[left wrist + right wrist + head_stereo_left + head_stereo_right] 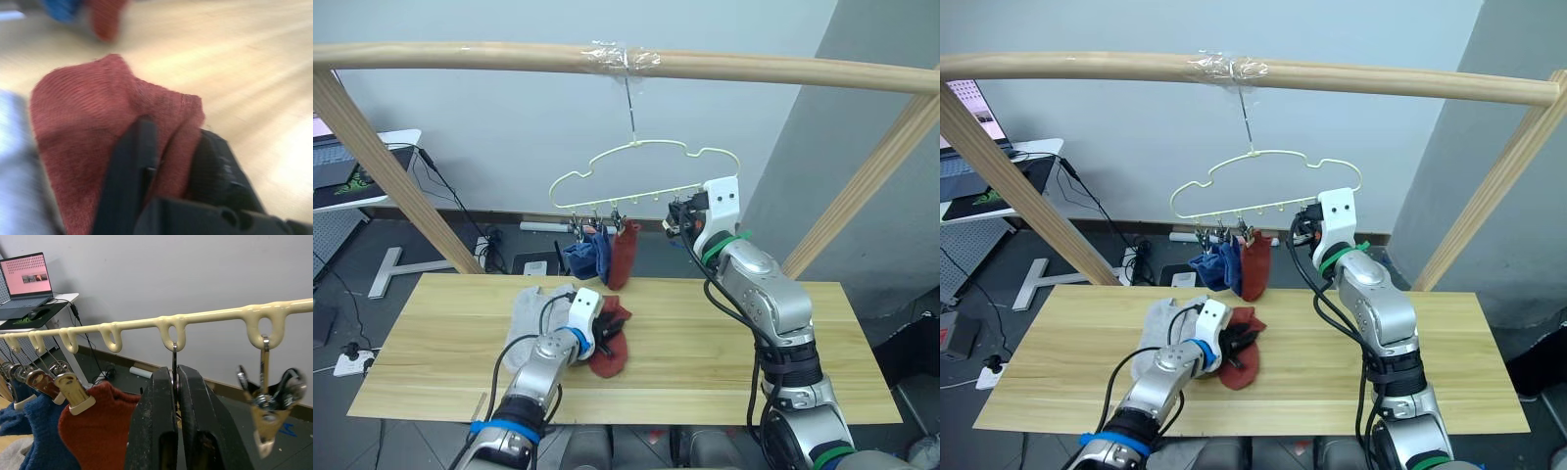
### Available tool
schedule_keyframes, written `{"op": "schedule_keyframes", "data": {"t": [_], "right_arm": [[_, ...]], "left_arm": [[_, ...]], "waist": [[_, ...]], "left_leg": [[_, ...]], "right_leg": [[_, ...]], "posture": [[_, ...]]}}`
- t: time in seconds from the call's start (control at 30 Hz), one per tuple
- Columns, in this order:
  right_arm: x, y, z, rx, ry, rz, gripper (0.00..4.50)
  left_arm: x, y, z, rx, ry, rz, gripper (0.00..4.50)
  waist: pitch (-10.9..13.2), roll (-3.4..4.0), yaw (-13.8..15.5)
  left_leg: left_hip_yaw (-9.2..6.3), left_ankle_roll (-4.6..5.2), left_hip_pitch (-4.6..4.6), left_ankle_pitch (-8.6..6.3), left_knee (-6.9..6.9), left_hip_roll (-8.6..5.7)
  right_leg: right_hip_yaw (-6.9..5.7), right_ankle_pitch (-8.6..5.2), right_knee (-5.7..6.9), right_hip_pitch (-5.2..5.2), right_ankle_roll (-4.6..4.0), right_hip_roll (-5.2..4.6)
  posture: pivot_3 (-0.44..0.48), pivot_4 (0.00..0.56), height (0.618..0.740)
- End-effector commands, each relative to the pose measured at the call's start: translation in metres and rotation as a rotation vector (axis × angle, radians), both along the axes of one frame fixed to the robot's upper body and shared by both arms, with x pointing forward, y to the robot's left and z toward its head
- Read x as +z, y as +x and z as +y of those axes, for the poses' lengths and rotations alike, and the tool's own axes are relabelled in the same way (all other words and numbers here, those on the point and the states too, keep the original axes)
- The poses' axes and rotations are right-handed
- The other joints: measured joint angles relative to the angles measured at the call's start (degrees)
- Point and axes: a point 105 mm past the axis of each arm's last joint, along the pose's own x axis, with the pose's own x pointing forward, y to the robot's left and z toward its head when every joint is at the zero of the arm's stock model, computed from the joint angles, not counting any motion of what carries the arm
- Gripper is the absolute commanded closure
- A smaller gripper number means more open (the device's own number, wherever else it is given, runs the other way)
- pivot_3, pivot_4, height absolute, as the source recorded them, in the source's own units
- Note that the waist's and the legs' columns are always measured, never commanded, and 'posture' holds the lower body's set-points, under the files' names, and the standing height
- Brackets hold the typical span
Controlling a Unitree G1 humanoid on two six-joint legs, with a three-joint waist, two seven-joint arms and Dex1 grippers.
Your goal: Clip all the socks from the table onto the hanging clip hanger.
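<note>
Left gripper (168, 161) pinches the red sock (610, 345) mid-table (754, 362); right gripper (176, 396) squeezes a clip (174, 363) on the hanger (636, 176) above.

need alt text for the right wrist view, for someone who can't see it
The right end effector is shut on a clip wire hanging from a loop of the pale hanger. Beside it a red sock and blue socks hang from clips; on the other side is an empty clip. A laptop sits behind.

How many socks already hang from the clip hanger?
3: two blue socks side by side on the clip hanger, and a rust red sock beside them, nearer the right gripper.
</note>
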Motion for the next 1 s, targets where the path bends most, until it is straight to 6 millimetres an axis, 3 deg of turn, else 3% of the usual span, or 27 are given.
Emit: {"op": "schedule_keyframes", "data": {"t": [0.03, 0.1, 0.2, 0.27, 0.37, 0.6, 1.0], "right_arm": [[0.007, 0.002, -0.011, 0.009, -0.018, -0.017, 4.50], [0.009, 0.003, -0.014, 0.024, -0.016, -0.003, 4.50], [0.012, 0.004, -0.021, 0.040, 0.070, 0.109, 4.50], [0.012, 0.003, -0.025, 0.053, 0.166, 0.235, 4.50], [0.013, 0.001, -0.029, 0.068, 0.291, 0.389, 4.50], [0.025, 0.000, -0.029, 0.112, 0.379, 0.497, 4.50], [0.036, -0.010, -0.019, 0.176, 0.447, 0.536, 4.50]], "left_arm": [[0.031, -0.006, -0.027, -0.122, -0.107, -0.109, 4.38], [0.048, -0.006, -0.035, -0.154, -0.144, -0.186, 4.48], [0.095, -0.004, -0.044, -0.206, -0.208, -0.434, 4.48], [0.123, -0.012, -0.050, -0.279, -0.205, -0.607, 4.48], [0.149, -0.027, -0.057, -0.386, -0.183, -0.806, 4.48], [0.167, -0.025, -0.060, -0.362, -0.178, -0.976, 4.48], [0.165, -0.011, -0.064, -0.315, -0.194, -0.972, 4.48]], "waist": [[0.01, 0.00, 0.00], [0.01, 0.00, 0.06], [0.01, 0.00, 0.03], [0.01, 0.00, 0.02], [0.01, 0.01, 0.03], [0.02, 0.03, 0.15], [0.04, 0.06, 0.00]], "left_leg": [[0.01, 0.00, -0.02, 0.00, 0.00, 0.00], [-0.01, 0.00, -0.04, 0.00, 0.01, -0.01], [-0.05, 0.01, -0.02, 0.01, 0.01, 0.01], [-0.03, 0.01, -0.01, 0.01, 0.02, 0.02], [-0.02, 0.01, -0.01, 0.01, 0.00, 0.03], [0.05, 0.02, -0.05, 0.01, 0.02, -0.04], [-0.01, 0.04, -0.08, 0.01, -0.01, -0.02]], "right_leg": [[0.00, 0.00, -0.01, -0.01, 0.00, 0.00], [0.01, 0.01, -0.01, -0.01, -0.01, -0.01], [0.00, 0.02, 0.02, 0.00, -0.04, -0.01], [0.02, 0.13, 0.04, 0.01, -0.21, -0.01], [0.03, 0.14, 0.02, 0.01, -0.24, -0.01], [0.08, 0.16, -0.04, 0.00, -0.18, -0.06], [0.03, 0.16, -0.04, -0.02, -0.17, -0.01]], "posture": [[0.120, 0.121, 0.740], [0.120, 0.121, 0.740], [0.113, 0.124, 0.740], [0.110, 0.125, 0.740], [0.113, 0.127, 0.740], [0.117, 0.132, 0.740], [0.107, 0.143, 0.740]]}}
